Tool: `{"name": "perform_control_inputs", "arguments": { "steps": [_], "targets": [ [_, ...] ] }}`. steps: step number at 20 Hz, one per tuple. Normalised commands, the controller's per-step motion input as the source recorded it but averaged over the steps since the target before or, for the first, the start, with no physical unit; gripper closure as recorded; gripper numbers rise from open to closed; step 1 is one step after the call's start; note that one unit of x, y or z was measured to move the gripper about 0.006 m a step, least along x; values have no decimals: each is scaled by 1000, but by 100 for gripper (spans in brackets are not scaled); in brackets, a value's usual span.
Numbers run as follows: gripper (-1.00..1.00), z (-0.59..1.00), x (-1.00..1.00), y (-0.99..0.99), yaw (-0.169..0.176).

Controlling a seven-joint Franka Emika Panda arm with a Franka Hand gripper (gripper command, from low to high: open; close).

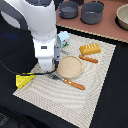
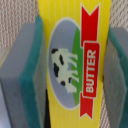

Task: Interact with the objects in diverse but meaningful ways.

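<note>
**A:** Hand status?

**B:** My hand is straight over the butter box, one pad on each long side. The box's long axis runs along the gap between the pads, so the short width is what I'm squeezing. Alignment looks right.

**A:** Clenched on it yet?

**B:** Yes, most likely. In the wrist view both pads look against the box edges. They look closed on it, but no sign either way of real grip force.

**A:** Where is it on the bench?

**B:** On the woven placemat, directly under my hand; the exterior view hides the box behind the arm. Cheese wedge lies just beside, toward the exterior view's left. Round tan plate sits right by it on the other side, milk carton beyond, bread loaf further right.

**A:** Risk?

**B:** My guess is the flat box is thin, so a shallow pinch could slip.
</note>
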Motion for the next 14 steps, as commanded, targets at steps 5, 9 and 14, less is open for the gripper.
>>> {"name": "perform_control_inputs", "arguments": {
  "steps": [5, 9, 14],
  "targets": [
    [100, 677, -639, 434, 24],
    [100, 414, -405, 356, 38],
    [100, 294, 2, -13, 4]
  ]
}}
